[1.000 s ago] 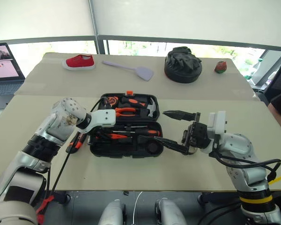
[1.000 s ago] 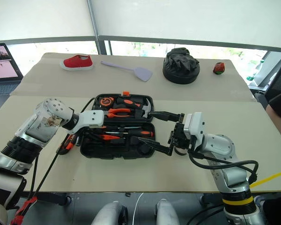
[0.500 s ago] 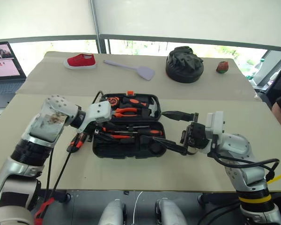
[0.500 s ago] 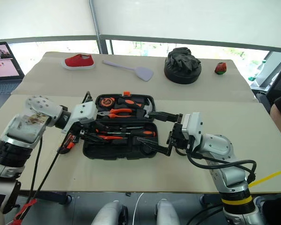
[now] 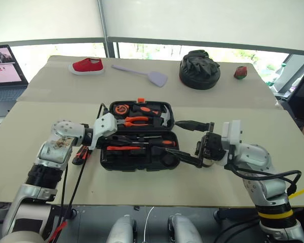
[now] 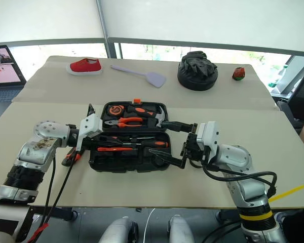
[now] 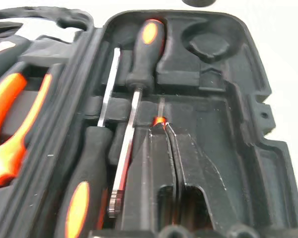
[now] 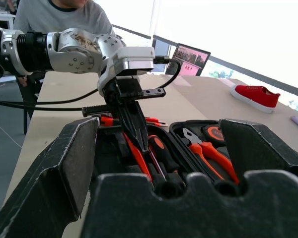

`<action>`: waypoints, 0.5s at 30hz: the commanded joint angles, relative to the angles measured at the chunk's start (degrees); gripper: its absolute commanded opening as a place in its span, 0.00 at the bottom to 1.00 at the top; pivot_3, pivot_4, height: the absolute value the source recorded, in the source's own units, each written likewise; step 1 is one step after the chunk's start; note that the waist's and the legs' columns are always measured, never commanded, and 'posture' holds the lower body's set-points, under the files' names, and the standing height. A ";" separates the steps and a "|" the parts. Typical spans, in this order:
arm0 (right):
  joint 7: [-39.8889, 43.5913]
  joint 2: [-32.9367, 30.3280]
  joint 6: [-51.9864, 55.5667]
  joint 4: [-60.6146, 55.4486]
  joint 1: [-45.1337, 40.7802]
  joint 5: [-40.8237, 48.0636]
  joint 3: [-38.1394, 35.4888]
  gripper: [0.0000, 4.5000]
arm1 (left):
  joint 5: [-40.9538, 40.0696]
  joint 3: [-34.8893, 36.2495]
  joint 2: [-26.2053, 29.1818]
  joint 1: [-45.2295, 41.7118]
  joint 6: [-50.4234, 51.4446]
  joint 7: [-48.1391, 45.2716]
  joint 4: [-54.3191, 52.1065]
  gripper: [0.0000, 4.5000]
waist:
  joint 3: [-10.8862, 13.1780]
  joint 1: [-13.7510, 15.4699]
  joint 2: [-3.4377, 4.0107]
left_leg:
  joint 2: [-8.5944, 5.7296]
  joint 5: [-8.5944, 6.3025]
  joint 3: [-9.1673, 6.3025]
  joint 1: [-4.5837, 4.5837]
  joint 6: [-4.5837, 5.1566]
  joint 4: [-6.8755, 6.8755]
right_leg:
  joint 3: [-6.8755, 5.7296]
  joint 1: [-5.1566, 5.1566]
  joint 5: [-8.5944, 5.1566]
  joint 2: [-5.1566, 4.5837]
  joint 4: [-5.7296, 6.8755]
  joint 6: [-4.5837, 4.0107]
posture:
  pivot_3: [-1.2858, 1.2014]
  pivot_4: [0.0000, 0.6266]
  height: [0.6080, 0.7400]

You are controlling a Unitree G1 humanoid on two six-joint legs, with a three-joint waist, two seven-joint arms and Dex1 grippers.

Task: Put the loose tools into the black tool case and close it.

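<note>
The black tool case (image 5: pixel 137 165) lies open mid-table, with pliers, a hammer and screwdrivers (image 7: pixel 146 54) in its moulded slots. My left gripper (image 7: pixel 160 126) reaches in from the case's left end, shut. Its tips rest low over the front half, right above a slim orange-handled tool (image 5: pixel 122 148) lying there. Whether that tool is pinched I cannot tell. Loose tools (image 5: pixel 81 154) with orange and black handles lie on the table left of the case, under my left forearm. My right gripper (image 5: pixel 188 142) stands wide open at the case's right end, holding nothing.
Along the far side lie a red shoe (image 5: pixel 86 66), a lilac spatula (image 5: pixel 142 74), a black fabric lump (image 5: pixel 199 70) and a small red object (image 5: pixel 239 72). A laptop (image 5: pixel 2 71) stands at the far left. A person (image 8: pixel 64 15) is behind my left arm.
My left forearm has sunk low towards the table and the gripper has tipped down into the case's front half, its fingers now shut. The right arm has kept still.
</note>
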 commanded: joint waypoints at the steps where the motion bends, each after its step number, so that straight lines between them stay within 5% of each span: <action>1: -0.40 -0.01 -0.14 -2.10 0.53 1.06 -1.18 1.00 | 0.08 0.13 1.68 1.11 -4.68 -1.40 -1.77 0.01 | 0.00 0.00 0.00 | 0.00 0.00 0.00 0.00 0.00 0.00 | 0.00 0.00 0.00 -0.01 0.00 0.00 | 0.52 0.24 1.00; 15: -1.01 0.75 -1.00 -2.11 1.50 0.69 -0.93 1.00 | 6.40 -1.37 0.83 0.43 -12.01 4.97 5.46 0.01 | 0.00 0.22 0.00 | -0.01 0.00 0.01 0.02 0.00 0.00 | 0.00 0.02 0.00 -0.01 -0.01 0.00 | 0.52 0.24 1.00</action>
